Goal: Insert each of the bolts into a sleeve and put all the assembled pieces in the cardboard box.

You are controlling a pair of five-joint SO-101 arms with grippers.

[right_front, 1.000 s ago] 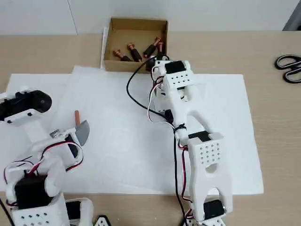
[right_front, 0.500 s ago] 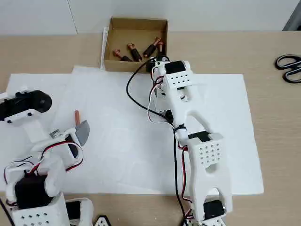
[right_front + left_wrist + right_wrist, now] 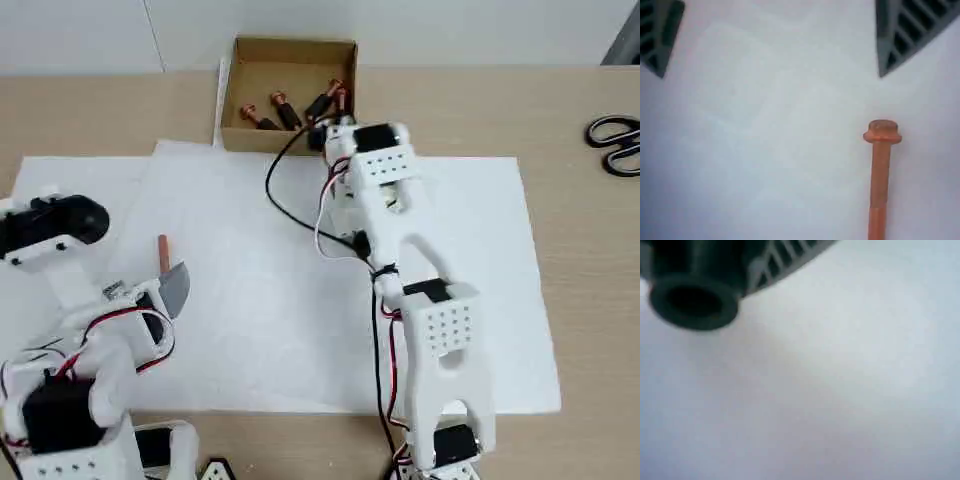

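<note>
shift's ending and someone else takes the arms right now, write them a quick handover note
Left gripper: jaws open, close by the bolt, which lies loose on the white sheet.
Right gripper: shut on a black sleeve, over the white sheet.
Done: what look like four assembled pieces lie in the box.
Left: pick up the bolt, fit it into the sleeve, put that piece in the box.
</note>
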